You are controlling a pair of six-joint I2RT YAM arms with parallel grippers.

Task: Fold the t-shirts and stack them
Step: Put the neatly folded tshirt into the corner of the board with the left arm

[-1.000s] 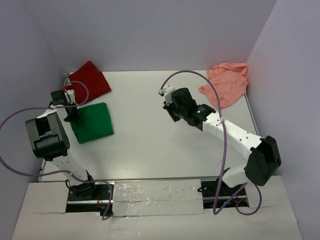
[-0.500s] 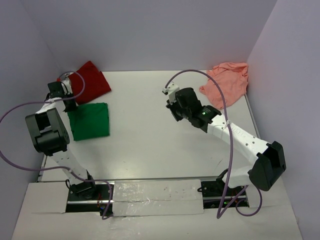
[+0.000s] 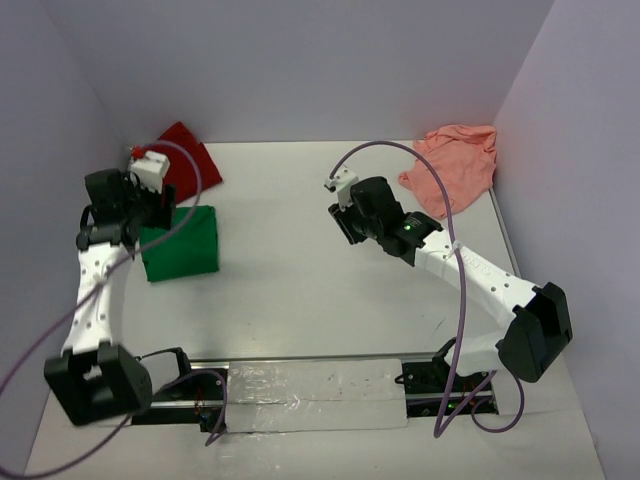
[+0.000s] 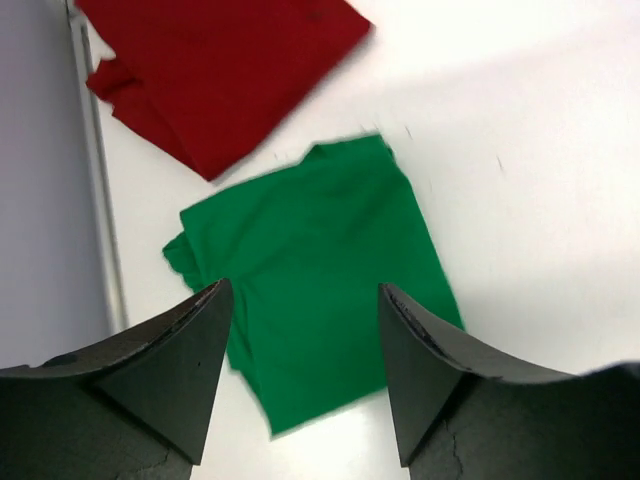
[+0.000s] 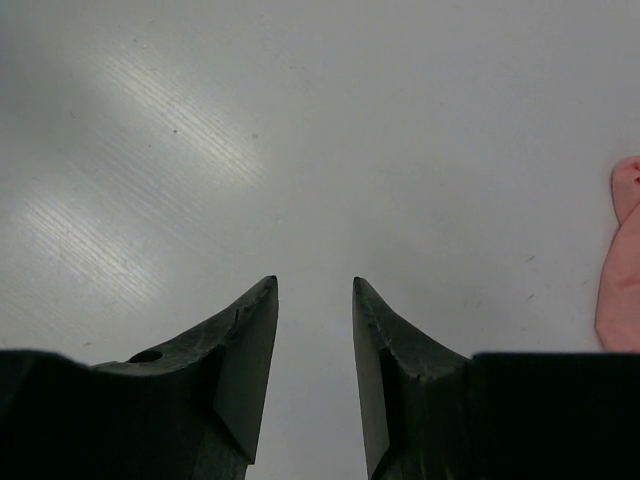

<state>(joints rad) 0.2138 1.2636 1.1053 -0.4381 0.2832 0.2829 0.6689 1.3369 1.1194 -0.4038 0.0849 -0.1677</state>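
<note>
Folded into a rough square, the bright green t-shirt lies flat at the table's left. The dark red t-shirt lies folded just behind it, near the left wall. At the back right corner the salmon pink t-shirt lies crumpled. My left gripper hovers above the green t-shirt, open and holding nothing. Over bare table in the middle, my right gripper stands open and empty, with the pink t-shirt to its right.
Purple walls close in the table at the left, back and right. A metal rail runs along the table's left edge beside the green and red shirts. Purple cables loop over both arms. White table lies between the arms.
The left gripper has opened and risen off the green t-shirt, its arm swinging forward. The right gripper has opened from shut.
</note>
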